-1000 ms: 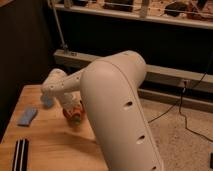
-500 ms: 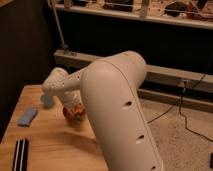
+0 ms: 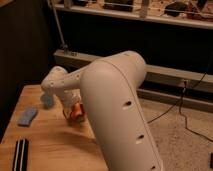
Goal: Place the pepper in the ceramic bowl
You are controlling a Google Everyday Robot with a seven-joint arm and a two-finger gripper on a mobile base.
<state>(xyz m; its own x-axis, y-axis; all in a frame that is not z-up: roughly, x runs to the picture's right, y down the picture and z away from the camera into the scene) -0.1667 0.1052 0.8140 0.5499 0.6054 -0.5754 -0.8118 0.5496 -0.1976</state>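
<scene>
nearest the camera the big white arm (image 3: 117, 110) fills the middle of the view, its upper link rising from the bottom edge and bending left over the wooden table (image 3: 55, 145). at the table's near left corner lie some dark strips (image 3: 20, 154), and a little further back a flat blue pad (image 3: 27, 116) rests on the wood.

beyond these, the forearm reaches down to the claw (image 3: 71, 111), which sits low over the table just right of the pad. compared with a second ago the arm has barely shifted; the claw hangs at the same spot, so the move looks paused or very slow right at the drop point. i cannot tell how the claw stands.

right at the claw there is a patch of orange-red (image 3: 77, 112). it may be the ceramic bowl, the pepper, or both together; the arm covers most of it and i cannot separate them. no slim orange pepper lies loose anywhere on the visible wood, so my guess is that it is at the claw or already in the bowl, and the task is near its release step. what shows of the patch is bright, smooth and rounded.

further back stand a dark wall with a pale ledge (image 3: 165, 75), a cable (image 3: 185, 100) on the speckled floor, and a shelf rail (image 3: 145, 17) at the top.
</scene>
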